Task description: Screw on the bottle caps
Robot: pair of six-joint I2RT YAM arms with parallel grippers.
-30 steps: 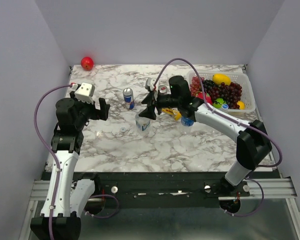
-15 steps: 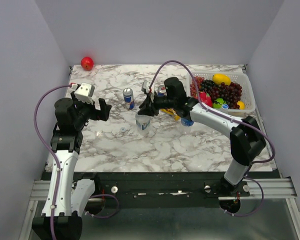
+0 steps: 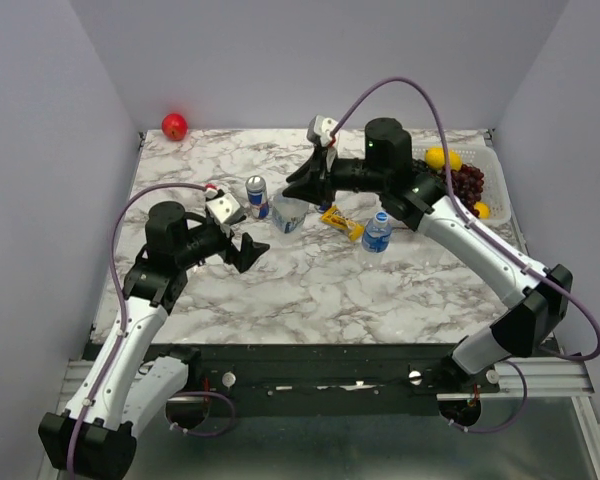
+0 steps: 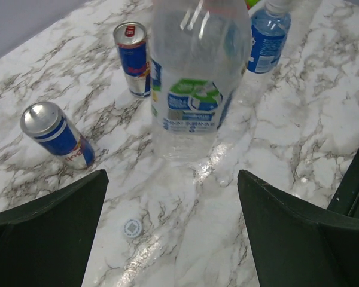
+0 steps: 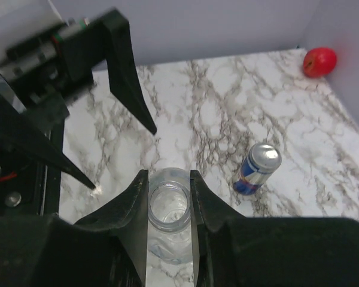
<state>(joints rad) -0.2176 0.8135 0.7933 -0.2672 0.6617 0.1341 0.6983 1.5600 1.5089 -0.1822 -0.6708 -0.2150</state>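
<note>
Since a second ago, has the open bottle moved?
Yes. The open bottle, held by the right gripper, went up and is now above the table.

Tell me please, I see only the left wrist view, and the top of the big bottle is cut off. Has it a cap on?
Observer: No. In the right wrist view the bottle has an open mouth with no cap on it.
Operator: Is something holding it?
Observer: Yes, the right gripper. Its jaws are shut on the neck, one on each side.
Operator: What lies behind it, toward the small bottle?
Observer: In the top view a yellow snack bar lies flat on the table between the bottle and the small bottle.
</note>
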